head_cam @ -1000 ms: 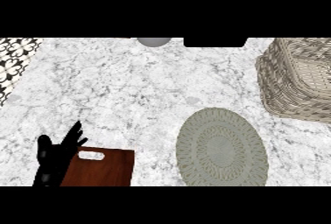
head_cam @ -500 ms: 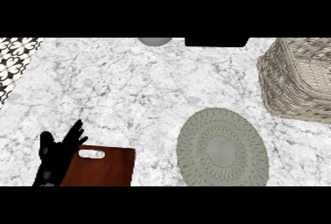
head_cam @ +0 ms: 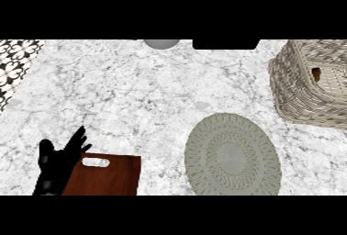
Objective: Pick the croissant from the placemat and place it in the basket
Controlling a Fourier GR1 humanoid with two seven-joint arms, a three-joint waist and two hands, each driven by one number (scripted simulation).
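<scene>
Left hand [head_cam: 58,163] open, holding nothing, at tabletop's [head_cam: 136,92] near-left edge; placemat [head_cam: 232,155] well right, basket [head_cam: 315,85] far-right.

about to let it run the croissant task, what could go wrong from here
No croissant shows on the placemat, which looks bare, so a reach there may close on nothing. It might sit in the basket, but its inside is hard to read. Only the left hand is in view, open beside the wooden cutting board, far across the counter from the basket, so a reach from there would be long.
</scene>
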